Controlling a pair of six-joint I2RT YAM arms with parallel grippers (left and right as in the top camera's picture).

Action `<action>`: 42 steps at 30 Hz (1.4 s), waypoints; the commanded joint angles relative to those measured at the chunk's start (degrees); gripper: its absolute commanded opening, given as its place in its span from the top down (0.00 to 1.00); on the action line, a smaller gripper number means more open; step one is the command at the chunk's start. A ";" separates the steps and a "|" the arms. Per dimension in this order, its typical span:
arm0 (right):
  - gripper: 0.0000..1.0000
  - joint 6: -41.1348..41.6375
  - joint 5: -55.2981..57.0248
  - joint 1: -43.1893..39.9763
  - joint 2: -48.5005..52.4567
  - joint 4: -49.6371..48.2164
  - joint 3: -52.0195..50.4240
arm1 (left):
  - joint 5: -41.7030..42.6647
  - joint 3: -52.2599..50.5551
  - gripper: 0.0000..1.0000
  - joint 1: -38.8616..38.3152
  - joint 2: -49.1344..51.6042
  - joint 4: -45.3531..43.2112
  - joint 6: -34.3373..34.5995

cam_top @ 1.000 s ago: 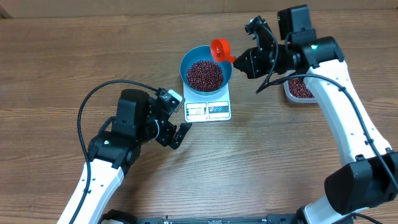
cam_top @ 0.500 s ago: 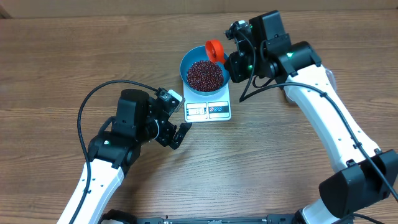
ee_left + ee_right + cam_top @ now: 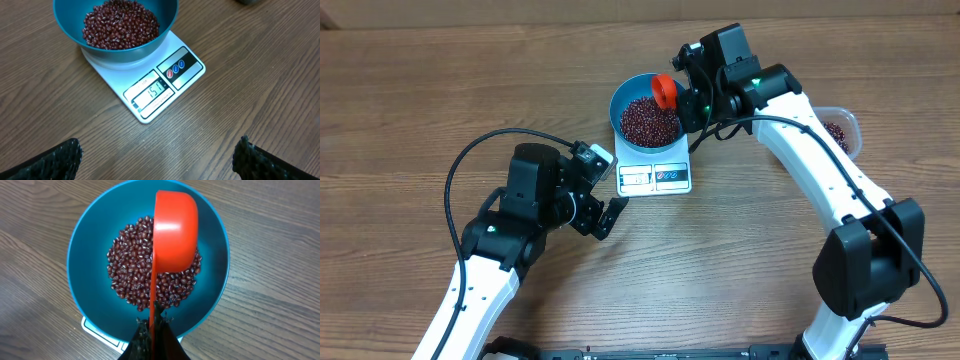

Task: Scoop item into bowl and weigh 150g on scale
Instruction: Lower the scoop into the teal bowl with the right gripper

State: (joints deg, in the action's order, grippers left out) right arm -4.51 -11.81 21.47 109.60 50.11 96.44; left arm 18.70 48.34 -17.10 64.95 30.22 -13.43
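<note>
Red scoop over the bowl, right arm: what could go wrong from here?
1. The scoop, clamped in the right gripper, hangs tipped sideways over the beans. The scale already appears to read about the target, so any leftover beans dropping could overshoot it.
2. The scoop is right over the bowl; bumping its rim while withdrawing could press on the scale or shift the bowl.

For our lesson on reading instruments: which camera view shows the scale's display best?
The left wrist view: the display faces the camera with large digits. Overhead shows it only as a tiny pale panel; the right wrist view shows just a white corner of the scale under the blue bowl.
</note>
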 commanded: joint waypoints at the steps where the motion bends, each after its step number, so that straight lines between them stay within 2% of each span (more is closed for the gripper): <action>1: 0.96 0.22 0.44 0.33 1.68 -0.48 1.86 | 0.39 -0.22 0.00 0.31 0.31 -0.07 0.79; 24: 0.96 0.22 2.49 1.20 5.62 -0.61 1.77 | 0.39 -0.22 0.00 0.31 0.31 -0.07 0.79; 42: 0.96 1.75 -2.91 -0.24 4.72 -0.68 1.92 | 0.39 -0.22 0.00 0.31 0.31 -0.07 0.79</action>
State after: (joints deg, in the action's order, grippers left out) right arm -3.42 -12.58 22.02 114.72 49.52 96.44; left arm 18.70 48.34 -17.10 64.95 30.22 -13.43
